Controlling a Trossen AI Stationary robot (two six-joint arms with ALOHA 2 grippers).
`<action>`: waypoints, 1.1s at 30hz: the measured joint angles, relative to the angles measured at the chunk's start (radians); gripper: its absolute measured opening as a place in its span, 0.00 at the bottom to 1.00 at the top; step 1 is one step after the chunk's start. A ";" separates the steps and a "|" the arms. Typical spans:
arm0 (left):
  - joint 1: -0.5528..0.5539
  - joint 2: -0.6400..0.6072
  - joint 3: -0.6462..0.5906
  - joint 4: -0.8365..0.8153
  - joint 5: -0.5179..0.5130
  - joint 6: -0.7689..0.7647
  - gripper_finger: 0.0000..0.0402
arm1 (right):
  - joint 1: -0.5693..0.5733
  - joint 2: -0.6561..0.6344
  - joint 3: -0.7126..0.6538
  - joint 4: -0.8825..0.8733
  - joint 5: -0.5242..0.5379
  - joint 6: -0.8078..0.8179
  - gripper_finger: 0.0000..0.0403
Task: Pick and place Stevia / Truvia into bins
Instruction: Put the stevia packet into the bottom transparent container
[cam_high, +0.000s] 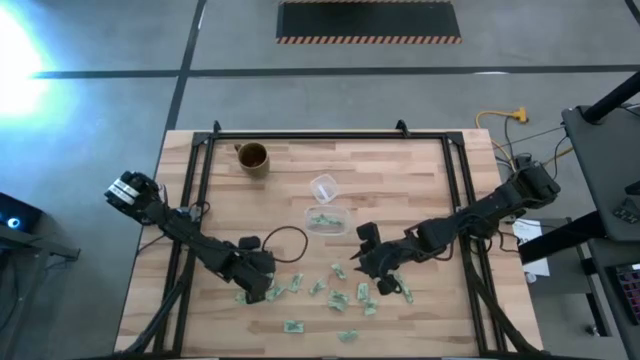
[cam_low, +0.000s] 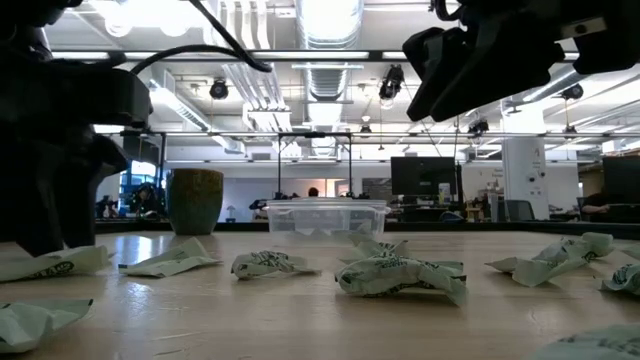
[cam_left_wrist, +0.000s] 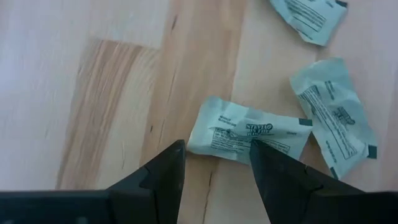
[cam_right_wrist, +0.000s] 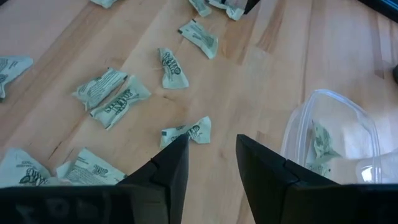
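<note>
Crumpled Stevia packets (cam_low: 400, 275) litter the near table, fine print too small to read; left gripper (cam_left_wrist: 216, 163) spread over one packet (cam_left_wrist: 245, 132). Right gripper (cam_right_wrist: 211, 155) spread, empty, hovering near the clear bin (cam_high: 327, 220) mid-table.

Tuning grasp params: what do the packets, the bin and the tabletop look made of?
Packets: thin matte paper, going by creases and twisted ends. Bin: clear, glossy plastic; packets inside show through its wall. Tabletop: light wood planks with visible grain and a smooth, possibly sealed finish.
</note>
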 joint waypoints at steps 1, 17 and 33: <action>0.000 0.000 -0.002 -0.001 0.000 0.010 0.41 | 0.000 0.000 0.000 0.000 0.000 0.003 0.30; -0.001 0.001 -0.009 -0.011 -0.044 0.156 0.03 | 0.000 0.000 0.000 0.002 0.001 0.111 0.24; 0.000 -0.077 -0.012 -0.017 -0.229 0.344 0.00 | 0.005 0.001 0.000 0.002 0.081 0.176 0.18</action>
